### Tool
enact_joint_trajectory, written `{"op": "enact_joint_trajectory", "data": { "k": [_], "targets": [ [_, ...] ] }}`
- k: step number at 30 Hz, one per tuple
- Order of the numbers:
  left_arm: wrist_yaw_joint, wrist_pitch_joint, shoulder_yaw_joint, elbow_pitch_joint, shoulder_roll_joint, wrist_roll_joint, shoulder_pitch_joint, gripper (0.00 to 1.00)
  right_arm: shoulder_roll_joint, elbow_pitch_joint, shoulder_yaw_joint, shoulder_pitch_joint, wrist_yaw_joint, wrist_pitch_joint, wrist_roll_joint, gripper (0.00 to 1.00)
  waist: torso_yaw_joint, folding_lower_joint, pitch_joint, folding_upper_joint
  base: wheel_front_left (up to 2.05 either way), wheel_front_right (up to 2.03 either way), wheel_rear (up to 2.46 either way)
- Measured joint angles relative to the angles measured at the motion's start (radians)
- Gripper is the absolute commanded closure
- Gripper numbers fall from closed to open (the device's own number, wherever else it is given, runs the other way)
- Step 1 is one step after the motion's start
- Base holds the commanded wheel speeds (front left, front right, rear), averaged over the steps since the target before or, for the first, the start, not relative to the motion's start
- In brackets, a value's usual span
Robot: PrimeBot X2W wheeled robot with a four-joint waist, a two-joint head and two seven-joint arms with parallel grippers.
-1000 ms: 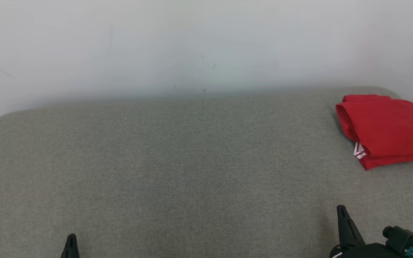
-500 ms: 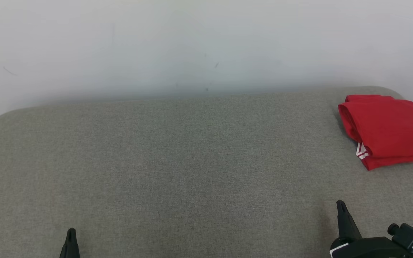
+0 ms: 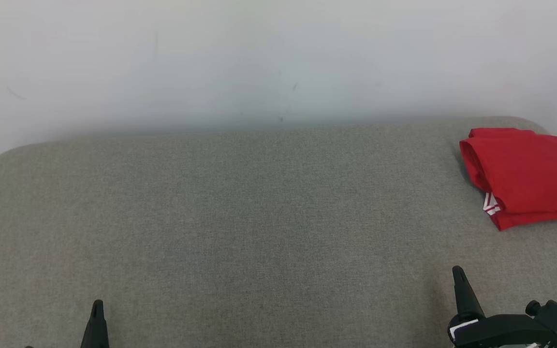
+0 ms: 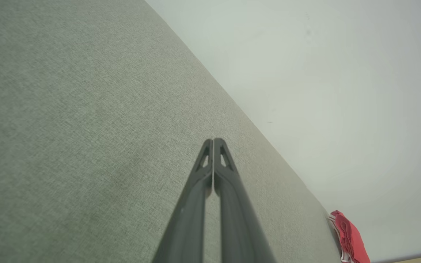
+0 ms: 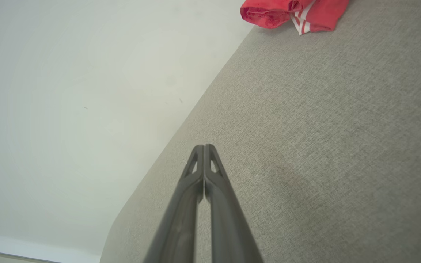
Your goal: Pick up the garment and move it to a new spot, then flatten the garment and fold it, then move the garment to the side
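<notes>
Folded red garment (image 3: 525, 176) rests on the desk (image 3: 259, 217). Left claw (image 3: 97, 305) and right claw (image 3: 457, 271), both closed and empty, stand well apart from it.

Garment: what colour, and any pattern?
The garment is red with white stripes at one edge; clearest in the right wrist view.

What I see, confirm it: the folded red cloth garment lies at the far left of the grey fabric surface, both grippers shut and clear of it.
Wrong side: the head view shows the folded red cloth garment at the far right of the grey fabric surface. The left gripper and the right gripper are shut and clear of it.
</notes>
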Motion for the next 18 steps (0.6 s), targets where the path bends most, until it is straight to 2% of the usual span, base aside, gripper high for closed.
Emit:
{"op": "enact_joint_trajectory", "data": {
  "k": [18],
  "targets": [
    [0.000,0.052,0.000,-0.002,-0.001,-0.201,-0.027,1.00,0.015,-0.016,-0.010,-0.018,0.000,0.048,0.189,1.00,0.009,0.0000,0.004,0.0000,0.00,0.00,0.00]
  ]
}}
